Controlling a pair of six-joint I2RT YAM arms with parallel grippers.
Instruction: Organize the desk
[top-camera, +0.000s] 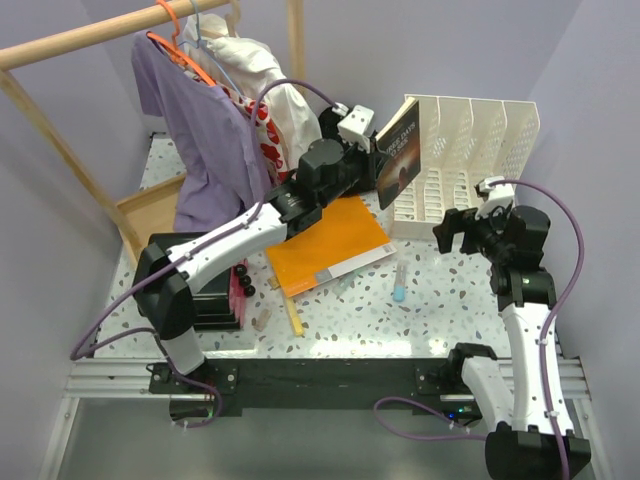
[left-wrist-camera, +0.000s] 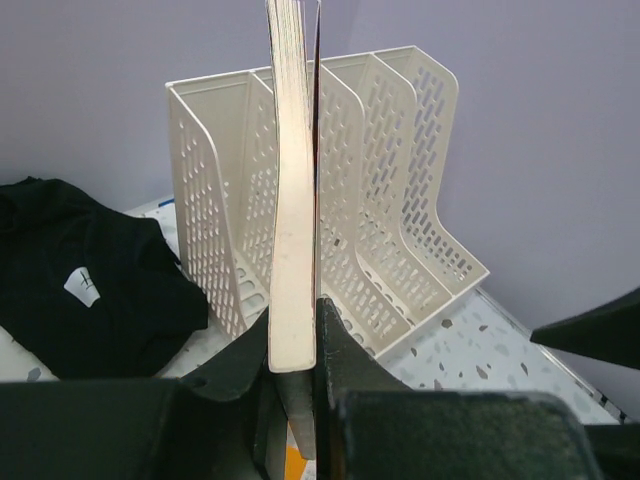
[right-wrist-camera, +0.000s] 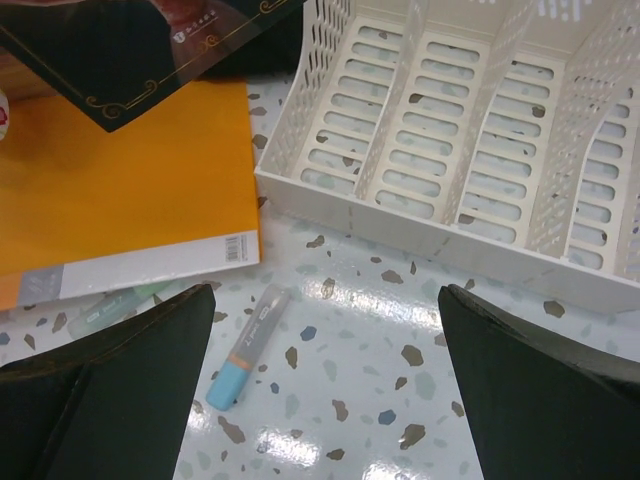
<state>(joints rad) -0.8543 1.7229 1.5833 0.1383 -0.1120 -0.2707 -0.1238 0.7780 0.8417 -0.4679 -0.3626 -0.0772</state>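
My left gripper (top-camera: 374, 152) is shut on a dark-covered book (top-camera: 401, 150), held upright just left of the white slotted file organizer (top-camera: 465, 160). In the left wrist view the book's pale page edge (left-wrist-camera: 295, 200) stands clamped between the jaws of the left gripper (left-wrist-camera: 295, 338), lined up with the organizer's (left-wrist-camera: 400, 240) left slots. My right gripper (top-camera: 468, 222) hovers open over the terrazzo desk (top-camera: 450, 300). Nothing sits between the fingers of the right gripper (right-wrist-camera: 325, 295). A blue-capped highlighter (right-wrist-camera: 248, 345) lies on the desk (right-wrist-camera: 400, 390) below it, nearer its left finger.
An orange folder (top-camera: 325, 245) lies flat mid-desk. A black box (top-camera: 215, 300) and a yellow pencil (top-camera: 293, 315) sit front left. A wooden tray (top-camera: 150, 210) and hanging purple and white shirts (top-camera: 205, 130) fill the back left. Black cloth (left-wrist-camera: 90, 280) lies left of the organizer.
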